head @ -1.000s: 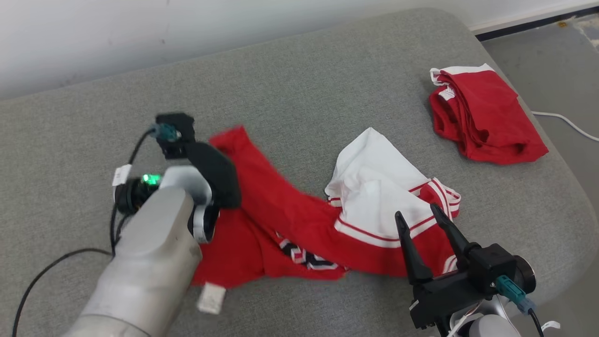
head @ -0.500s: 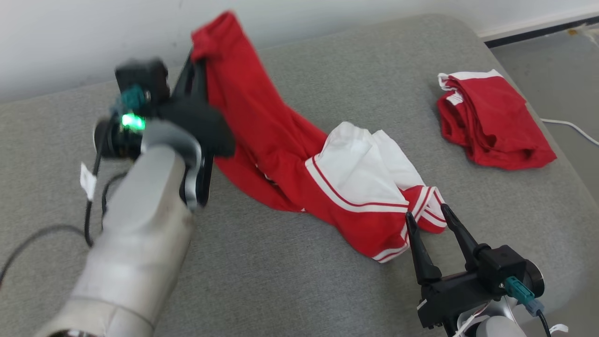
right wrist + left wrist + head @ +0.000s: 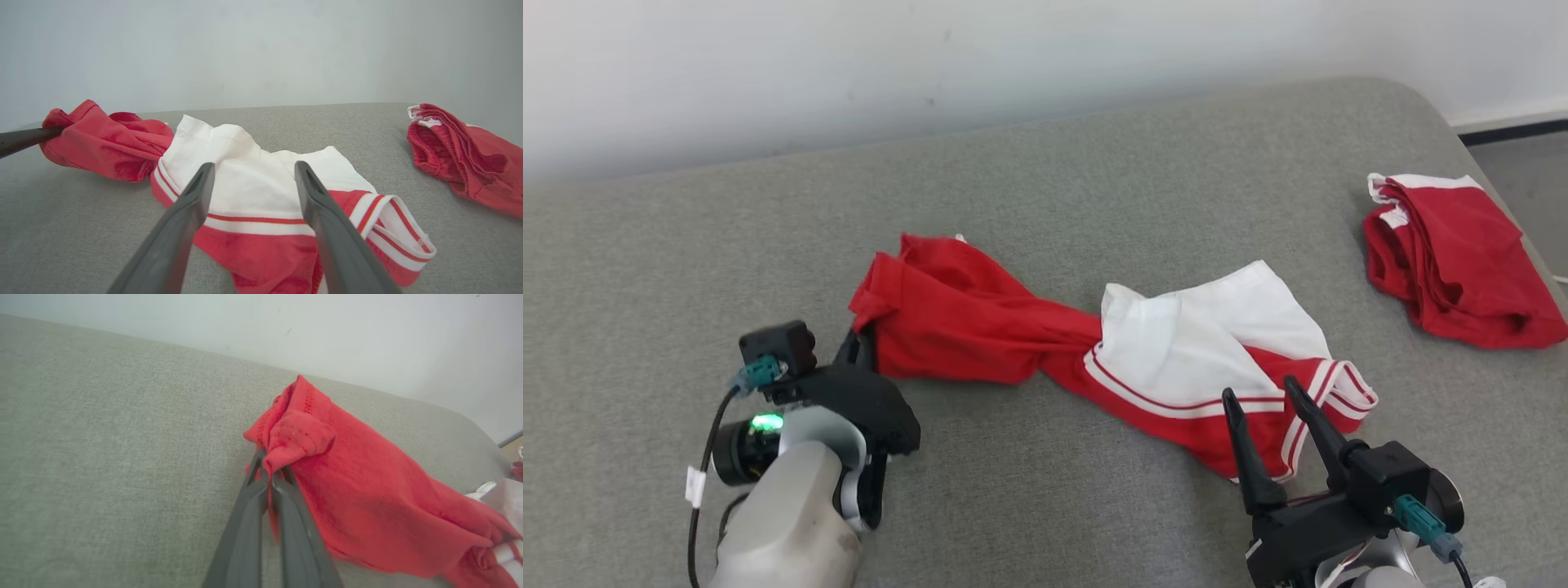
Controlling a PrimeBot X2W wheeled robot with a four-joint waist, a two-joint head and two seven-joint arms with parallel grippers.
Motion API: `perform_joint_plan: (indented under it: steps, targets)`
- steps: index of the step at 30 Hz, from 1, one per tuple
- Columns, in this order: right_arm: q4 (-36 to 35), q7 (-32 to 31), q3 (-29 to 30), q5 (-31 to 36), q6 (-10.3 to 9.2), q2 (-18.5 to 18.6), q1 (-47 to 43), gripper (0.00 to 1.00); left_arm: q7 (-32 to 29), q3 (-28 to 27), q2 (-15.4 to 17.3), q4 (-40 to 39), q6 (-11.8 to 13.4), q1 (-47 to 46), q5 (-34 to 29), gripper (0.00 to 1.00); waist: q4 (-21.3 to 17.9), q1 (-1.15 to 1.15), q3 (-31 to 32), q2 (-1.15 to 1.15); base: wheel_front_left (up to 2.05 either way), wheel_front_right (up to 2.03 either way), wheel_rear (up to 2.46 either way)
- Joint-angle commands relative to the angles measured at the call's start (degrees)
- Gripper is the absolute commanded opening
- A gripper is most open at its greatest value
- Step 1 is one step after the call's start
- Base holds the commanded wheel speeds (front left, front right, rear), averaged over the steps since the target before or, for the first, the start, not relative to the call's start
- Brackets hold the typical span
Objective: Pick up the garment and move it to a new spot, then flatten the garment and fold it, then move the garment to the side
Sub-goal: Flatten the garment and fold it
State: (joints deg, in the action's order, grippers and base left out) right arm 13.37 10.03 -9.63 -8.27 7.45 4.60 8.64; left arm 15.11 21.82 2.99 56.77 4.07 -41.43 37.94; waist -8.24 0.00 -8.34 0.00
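The garment (image 3: 1143,367) lies twisted across the grey cushion (image 3: 1045,180), with its red half (image 3: 367,490) on the left and a white side panel (image 3: 245,179) with striped trim on the right. No lettering shows. My left gripper (image 3: 854,347) is low at the garment's left end. In the left wrist view this gripper (image 3: 267,457) is shut on a bunched red corner. My right gripper (image 3: 1262,392) stands open at the garment's near right edge, and in its wrist view the gripper (image 3: 253,167) has nothing between the fingers.
A second red garment (image 3: 1454,261) lies folded near the cushion's right edge, also in the right wrist view (image 3: 461,159). A pale wall (image 3: 1013,65) runs behind the cushion. Bare grey cushion extends to the left and along the front.
My left gripper lifted the garment's red end high, then brought it back down on the left, still gripping. The garment now lies stretched out and twisted. The head camera shifted; the right gripper stayed open.
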Motion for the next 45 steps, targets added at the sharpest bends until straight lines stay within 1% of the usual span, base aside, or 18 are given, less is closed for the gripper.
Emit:
perform_joint_plan:
  steps: [1,2,5,8,14,16,18,22,26,30,32,36,37,38,39,40,42,45]
  targets:
    - [0.0,-0.3,0.0,-0.4,0.04,0.1,-0.8,1.0,0.0,-0.3,0.0,-0.7,-0.1,1.4,0.1,0.4,1.3,0.0,1.4,0.0,0.0,0.0,0.0]
    - [0.0,-0.2,0.1,-0.5,0.03,0.0,-0.8,1.0,0.0,-0.3,-0.1,-1.3,-0.2,2.1,0.0,1.0,1.5,0.0,1.6,0.0,0.0,0.0,0.0]
    - [-0.1,-0.4,0.2,-0.6,0.03,-0.1,-1.1,1.0,0.0,-0.5,-0.1,-2.9,-0.2,3.8,-0.8,1.0,1.8,0.0,1.9,0.0,0.0,0.0,0.0]
    - [-0.4,-0.4,0.4,-0.6,0.03,-0.3,-1.4,1.0,0.0,-0.5,0.2,-4.1,1.0,5.3,-1.9,1.0,2.0,0.0,1.9,0.0,0.0,0.0,0.0]
    - [-0.2,0.0,0.6,-0.9,0.03,-0.5,-1.6,1.0,0.0,0.5,1.9,-5.0,2.4,6.6,-4.2,1.0,2.0,0.0,2.0,0.0,0.0,0.0,0.0]
    - [0.0,0.1,0.7,-0.8,0.04,-0.6,-1.8,1.0,-0.7,2.0,3.0,-5.2,2.6,6.2,-5.9,1.0,1.8,0.0,2.1,0.0,0.0,0.0,0.0]
    - [0.0,0.1,0.7,-0.8,0.03,-0.7,-1.7,1.0,-2.4,4.5,4.2,-5.3,2.8,5.0,-8.2,1.0,1.5,0.0,2.1,0.0,0.0,0.0,0.0]
    - [0.1,0.1,0.3,-1.0,0.04,-0.9,-1.2,1.0,-7.3,9.8,6.4,-5.2,1.9,2.2,-13.2,1.0,0.4,0.0,1.8,0.0,0.0,0.0,0.0]
    - [0.3,0.4,0.5,-1.1,0.04,-1.1,-1.0,1.0,-12.3,13.4,7.8,-5.0,1.5,-0.4,-16.4,1.0,-0.5,0.0,1.2,0.0,0.0,0.0,0.0]
    - [0.3,0.6,0.6,-1.0,0.04,-1.2,-0.7,1.0,-18.2,15.5,9.1,-3.7,1.5,-2.5,-18.0,1.0,-1.6,0.0,0.7,0.0,0.0,0.0,0.0]
    - [0.3,0.7,0.8,-1.1,0.04,-1.3,-0.6,1.0,-19.1,15.9,10.1,-3.7,1.6,-3.4,-18.6,1.0,-2.0,0.0,0.4,0.0,0.0,0.0,0.0]
    - [0.6,1.1,1.1,-1.1,0.03,-1.4,-0.7,1.0,-19.8,15.9,11.0,-4.5,1.8,-3.7,-18.2,1.0,-2.1,0.0,0.1,0.0,0.0,0.0,0.0]
    - [0.7,1.2,1.2,-1.0,0.04,-1.4,-0.7,1.0,-19.8,16.1,11.1,-4.8,1.7,-3.7,-18.3,0.85,-2.1,0.0,0.1,0.0,0.0,0.0,0.0]
    - [0.8,1.3,1.2,-0.9,0.04,-1.5,-0.8,1.0,-19.9,16.2,11.2,-5.0,1.6,-3.7,-18.3,0.47,-2.0,0.0,0.0,0.0,0.0,0.0,0.0]
    - [0.9,1.3,1.3,-0.9,0.04,-1.5,-0.9,1.0,-19.9,16.4,11.2,-5.3,1.2,-3.6,-18.3,0.27,-1.9,0.0,0.1,0.0,0.0,0.0,0.0]
    - [1.0,1.3,1.4,-0.8,0.04,-1.5,-0.9,1.0,-19.7,16.5,11.2,-5.6,1.0,-3.5,-18.2,0.0,-1.7,0.0,0.1,0.0,0.0,0.0,0.0]
    - [1.1,1.4,1.4,-0.8,0.04,-1.6,-0.7,1.0,-18.7,15.5,10.8,-6.6,0.8,-3.0,-16.8,0.0,-1.3,0.0,0.2,0.0,0.0,0.0,0.0]
    - [1.0,1.4,1.5,-0.6,0.04,-1.6,-0.7,1.0,-15.7,12.0,9.7,-8.9,1.4,-1.9,-13.0,0.0,-0.4,0.0,0.5,0.0,0.0,0.0,0.0]
